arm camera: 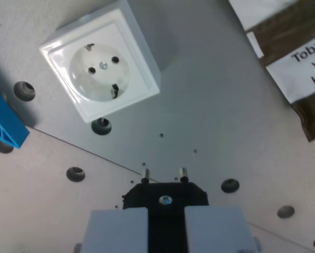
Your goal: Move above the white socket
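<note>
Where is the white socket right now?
The white socket sits in the wrist view's upper left, on the grey plate, with the blue block to its left and the black plug below it.

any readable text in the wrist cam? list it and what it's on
"Toba" then a cut-off letter: top line of the white label on the brown packet, at the wrist view's upper right edge.
"ve": second line of that label, cut off by the frame.
"ki": third line, also cut off.
White socket: no readable marking.
Black plug in the hand: none.
Blue part: none.
</note>
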Robot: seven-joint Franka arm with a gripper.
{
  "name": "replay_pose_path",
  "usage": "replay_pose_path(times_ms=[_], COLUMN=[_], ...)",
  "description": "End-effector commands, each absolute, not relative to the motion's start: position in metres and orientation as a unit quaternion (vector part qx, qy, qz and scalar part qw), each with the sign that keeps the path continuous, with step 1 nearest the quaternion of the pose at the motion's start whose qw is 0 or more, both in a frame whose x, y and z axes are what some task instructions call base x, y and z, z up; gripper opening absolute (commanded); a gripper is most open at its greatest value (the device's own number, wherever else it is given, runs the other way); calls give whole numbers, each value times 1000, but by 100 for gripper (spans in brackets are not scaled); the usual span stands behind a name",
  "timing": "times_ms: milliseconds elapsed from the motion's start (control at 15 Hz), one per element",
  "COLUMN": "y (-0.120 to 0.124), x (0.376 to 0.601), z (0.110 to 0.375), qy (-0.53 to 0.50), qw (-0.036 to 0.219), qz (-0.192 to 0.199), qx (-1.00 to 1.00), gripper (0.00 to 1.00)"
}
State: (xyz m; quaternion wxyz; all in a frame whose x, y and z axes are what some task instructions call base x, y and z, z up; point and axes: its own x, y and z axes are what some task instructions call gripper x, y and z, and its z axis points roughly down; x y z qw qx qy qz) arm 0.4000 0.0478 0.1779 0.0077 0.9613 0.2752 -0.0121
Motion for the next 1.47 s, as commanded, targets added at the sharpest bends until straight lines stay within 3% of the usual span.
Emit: replay_pose_path(times_ms=[67,800,1467], y=[54,78,88], x=[397,397,398], z=[161,124,106], qy=[379,417,410], qw=[2,14,21], qz=[40,40,33], qx=[925,908,911], gripper=[0,0,0])
